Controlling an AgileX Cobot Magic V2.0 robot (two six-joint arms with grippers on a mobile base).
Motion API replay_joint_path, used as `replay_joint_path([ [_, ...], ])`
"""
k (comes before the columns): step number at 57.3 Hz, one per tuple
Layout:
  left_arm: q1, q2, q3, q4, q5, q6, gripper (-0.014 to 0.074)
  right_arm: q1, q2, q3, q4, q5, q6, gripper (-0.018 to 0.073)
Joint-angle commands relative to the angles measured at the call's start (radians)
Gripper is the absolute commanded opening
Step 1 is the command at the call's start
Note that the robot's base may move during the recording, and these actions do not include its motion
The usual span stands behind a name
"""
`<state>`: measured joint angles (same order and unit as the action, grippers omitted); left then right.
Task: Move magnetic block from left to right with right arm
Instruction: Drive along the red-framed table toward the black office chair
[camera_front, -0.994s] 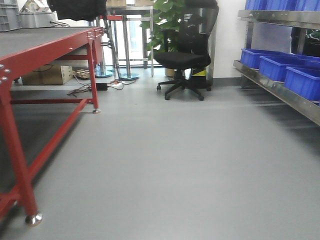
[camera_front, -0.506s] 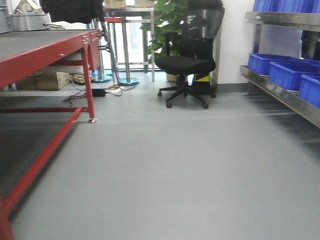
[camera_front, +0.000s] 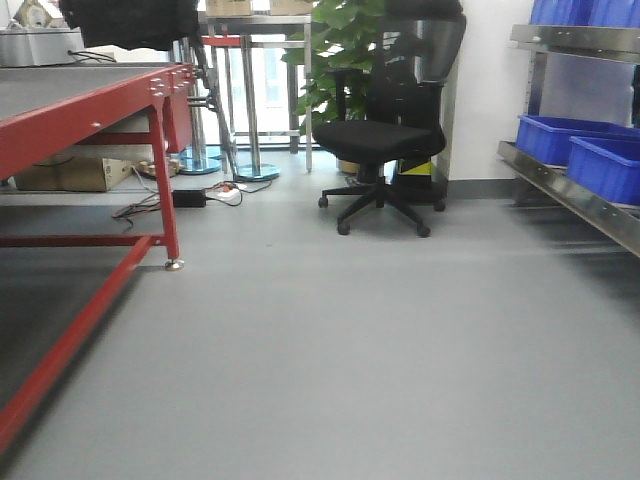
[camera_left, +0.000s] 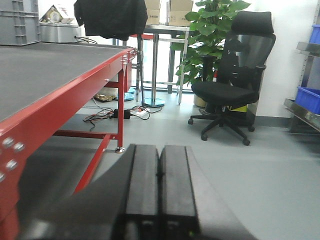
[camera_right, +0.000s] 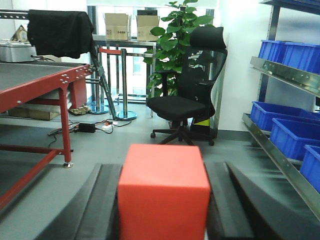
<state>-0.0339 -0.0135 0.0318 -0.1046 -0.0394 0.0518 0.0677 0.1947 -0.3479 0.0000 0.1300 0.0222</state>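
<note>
The grey floor (camera_front: 350, 350) is carrying a red table (camera_front: 90, 110) at nine o'clock, whose round foot (camera_front: 174, 265) is resting on it. A black office chair (camera_front: 385, 150) is standing on the floor at twelve o'clock. A white power strip (camera_front: 222, 195) and cables are lying at eleven o'clock. A cardboard box (camera_front: 60, 175) is sitting low under the table. On the table's far end, at ten o'clock, a metal box (camera_front: 35, 45) is sitting. At three o'clock a steel shelf (camera_front: 575, 195) is holding blue bins (camera_front: 560, 138).

L gripper fingers (camera_left: 142, 190), R gripper fingers (camera_right: 102, 210): matte blk.
</note>
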Motion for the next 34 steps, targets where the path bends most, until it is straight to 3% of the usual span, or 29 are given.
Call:
replay_joint_path([
  [1,0.0,-0.012,0.008,-0.005,-0.086,0.0,-0.0126,-0.005,0.008,-0.028,0.0,-0.091,-0.006,0.0223],
  [34,0.0,-0.012,0.008,-0.005,-0.086,0.0,-0.0126,-0.005,0.008,-0.028,0.0,-0.091,-0.006,0.0223],
])
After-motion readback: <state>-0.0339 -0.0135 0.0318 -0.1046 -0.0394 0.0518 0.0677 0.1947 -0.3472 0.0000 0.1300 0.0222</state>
